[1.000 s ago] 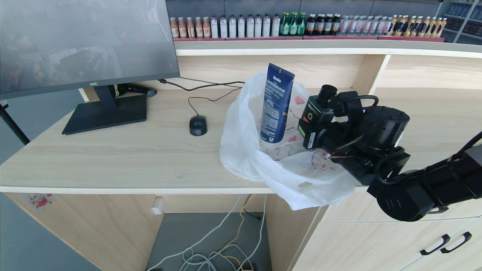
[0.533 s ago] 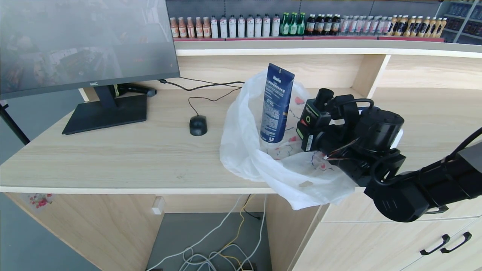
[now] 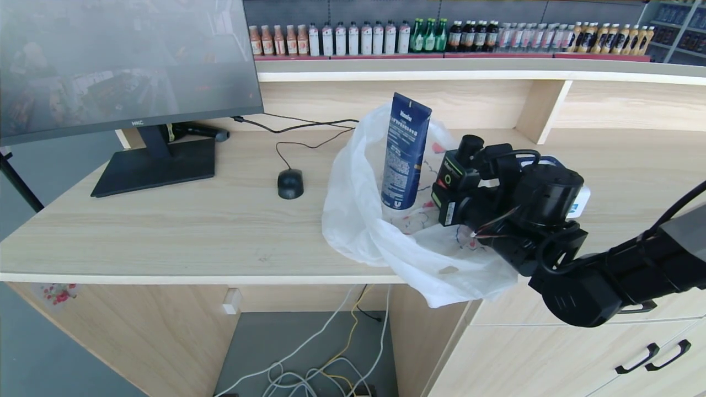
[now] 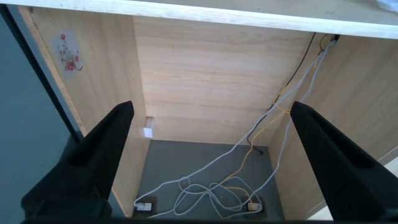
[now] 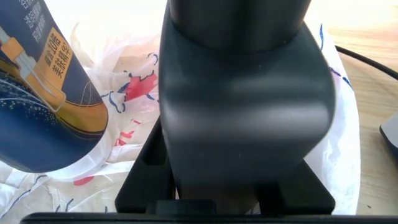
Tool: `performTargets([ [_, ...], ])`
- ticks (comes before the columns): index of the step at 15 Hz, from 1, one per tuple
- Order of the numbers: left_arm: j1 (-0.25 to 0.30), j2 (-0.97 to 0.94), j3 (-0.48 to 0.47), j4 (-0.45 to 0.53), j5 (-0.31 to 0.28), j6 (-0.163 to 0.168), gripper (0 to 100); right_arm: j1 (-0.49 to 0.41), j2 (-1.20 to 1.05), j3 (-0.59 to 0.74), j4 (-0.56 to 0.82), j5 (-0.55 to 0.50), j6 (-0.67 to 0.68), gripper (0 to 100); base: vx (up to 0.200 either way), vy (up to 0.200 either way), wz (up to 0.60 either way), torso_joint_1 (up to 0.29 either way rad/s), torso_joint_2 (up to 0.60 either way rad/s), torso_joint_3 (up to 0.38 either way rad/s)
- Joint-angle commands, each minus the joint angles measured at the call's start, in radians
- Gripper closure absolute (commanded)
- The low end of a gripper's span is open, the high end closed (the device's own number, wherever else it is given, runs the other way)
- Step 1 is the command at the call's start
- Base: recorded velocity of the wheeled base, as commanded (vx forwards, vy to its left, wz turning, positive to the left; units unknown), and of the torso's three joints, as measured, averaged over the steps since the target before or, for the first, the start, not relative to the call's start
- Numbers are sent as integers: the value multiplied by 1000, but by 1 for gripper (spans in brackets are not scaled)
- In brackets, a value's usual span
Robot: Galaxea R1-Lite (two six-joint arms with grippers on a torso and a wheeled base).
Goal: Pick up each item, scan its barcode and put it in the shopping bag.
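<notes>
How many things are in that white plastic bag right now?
1: a tall blue tube standing upright in the white plastic shopping bag on the wooden counter. Others may be hidden deeper inside.

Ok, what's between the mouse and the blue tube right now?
In the head view: a strip of bare counter beside the mouse, then the white shopping bag side wall. The blue tube stands inside that bag.

Right arm (image 3: 546, 193), black and rounded
Drum-shaped joints, a looped black cable, thin red and white wires, a green ring mark on the black bottle it holds; the left gripper (image 4: 211, 168) has black wedge fingers (image 4: 93, 168)
</notes>
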Motion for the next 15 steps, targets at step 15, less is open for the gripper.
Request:
performTargets([
  [15, -1, 0, 0, 0, 0, 0, 0, 7, 9, 10, -12, 1, 0, 100, 0, 0, 0, 0, 0, 0],
])
